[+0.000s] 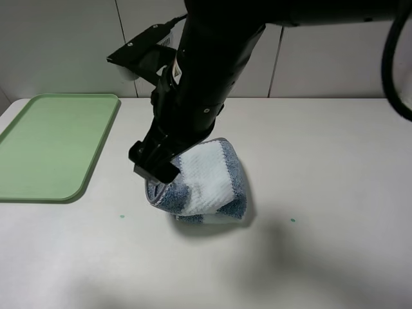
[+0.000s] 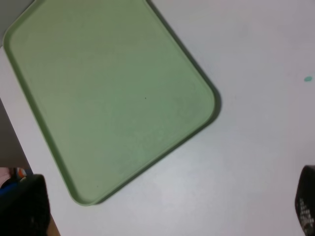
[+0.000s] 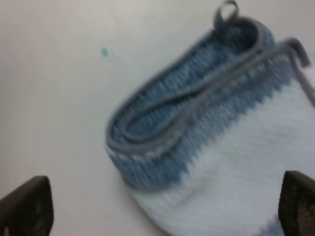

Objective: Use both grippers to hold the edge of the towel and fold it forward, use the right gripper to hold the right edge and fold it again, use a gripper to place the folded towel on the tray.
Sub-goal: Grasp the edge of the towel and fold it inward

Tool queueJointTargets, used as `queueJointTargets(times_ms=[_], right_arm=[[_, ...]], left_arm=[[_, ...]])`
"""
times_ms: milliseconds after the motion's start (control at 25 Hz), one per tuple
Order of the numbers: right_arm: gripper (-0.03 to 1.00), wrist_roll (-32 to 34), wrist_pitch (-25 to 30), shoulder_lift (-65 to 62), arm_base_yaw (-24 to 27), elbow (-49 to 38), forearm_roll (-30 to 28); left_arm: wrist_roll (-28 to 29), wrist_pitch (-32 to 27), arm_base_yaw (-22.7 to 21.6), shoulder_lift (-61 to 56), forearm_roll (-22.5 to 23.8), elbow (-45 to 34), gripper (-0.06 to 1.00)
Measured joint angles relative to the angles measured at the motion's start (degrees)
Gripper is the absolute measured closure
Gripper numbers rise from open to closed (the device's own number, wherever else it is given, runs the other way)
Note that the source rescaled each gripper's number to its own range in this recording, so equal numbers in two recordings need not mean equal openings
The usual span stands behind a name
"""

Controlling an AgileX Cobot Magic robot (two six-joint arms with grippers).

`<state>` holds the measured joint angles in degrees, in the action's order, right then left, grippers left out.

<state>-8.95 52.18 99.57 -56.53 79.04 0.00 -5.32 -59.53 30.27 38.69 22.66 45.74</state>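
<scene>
Towel (image 1: 205,183), folded into a striped bundle, lies mid-way across the surface (image 1: 322,193) in my high view. The right gripper (image 1: 154,168) is at the end nearer the left edge, where the tray (image 1: 51,145) sits.

Left wrist view: left gripper (image 2: 165,204) above a tray corner, fingers (image 2: 22,209) apart.

Right wrist view: fingers (image 3: 27,206) spread wide, towel between them, unclamped.

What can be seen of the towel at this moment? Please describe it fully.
The towel is terry cloth with blue-grey and whitish stripes, a thin grey hem and a small grey loop at one corner. It lies folded into a thick, loose bundle on the white table, right of the green tray and apart from it. The open right claw stands at its left end.
</scene>
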Motion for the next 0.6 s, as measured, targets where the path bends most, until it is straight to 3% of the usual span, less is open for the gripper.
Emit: queueJointTargets(times_ms=[600], right_arm=[[-0.03, 0.0, 3.1, -15.2, 7.7, -17.3, -4.0]], left_arm=[[0.0, 0.0, 0.0, 0.0, 0.0, 0.0, -0.06]])
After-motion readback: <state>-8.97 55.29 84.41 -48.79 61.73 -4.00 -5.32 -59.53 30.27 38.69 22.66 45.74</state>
